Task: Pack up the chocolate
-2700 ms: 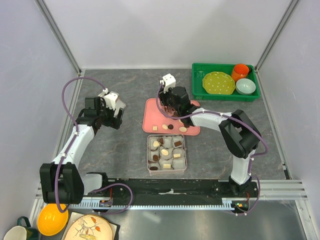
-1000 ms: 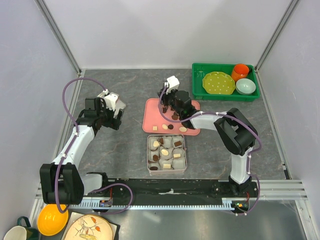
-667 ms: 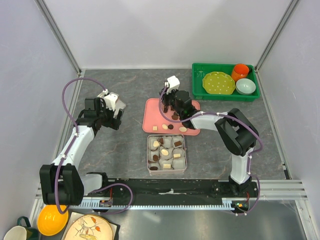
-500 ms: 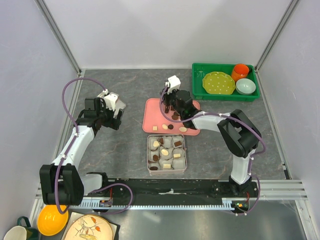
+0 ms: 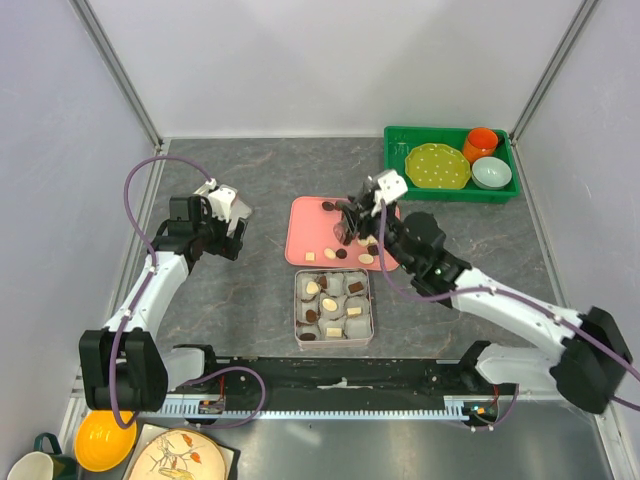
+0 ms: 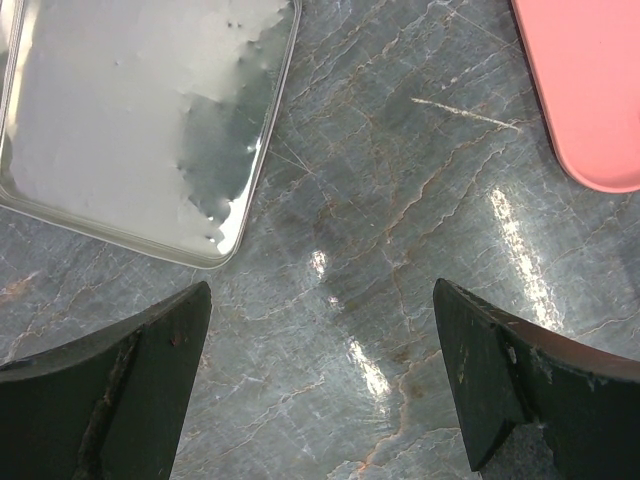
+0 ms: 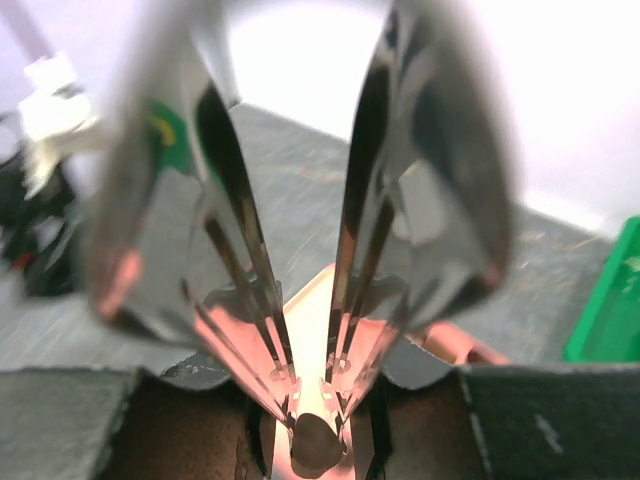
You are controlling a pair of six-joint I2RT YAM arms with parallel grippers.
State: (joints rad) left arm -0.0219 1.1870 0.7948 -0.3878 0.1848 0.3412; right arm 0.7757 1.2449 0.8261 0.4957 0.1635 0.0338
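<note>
My right gripper [image 5: 355, 222] is shut on a pair of metal tongs [image 7: 300, 300]. The tong tips pinch one dark brown chocolate [image 7: 318, 446] above the pink tray [image 5: 305, 215]. Several loose chocolates, dark and cream, lie on the tray's near part [image 5: 341, 254], and one dark piece [image 5: 328, 206] lies near its far edge. A square tin [image 5: 371, 300] just in front of the tray holds several chocolates in white paper cups. My left gripper [image 5: 222, 235] is open and empty over bare table [image 6: 380, 230], left of the tray.
The tin's lid [image 6: 140, 120] lies by my left gripper, also in the top view [image 5: 240, 209]. The tray's corner [image 6: 590, 100] shows in the left wrist view. A green bin [image 5: 400, 185] with a plate, cup and bowl stands at the back right.
My right arm has swung out to the right and stretched; its gripper has moved right over the tray and now holds a dark piece in the tongs. The left arm has not moved.
</note>
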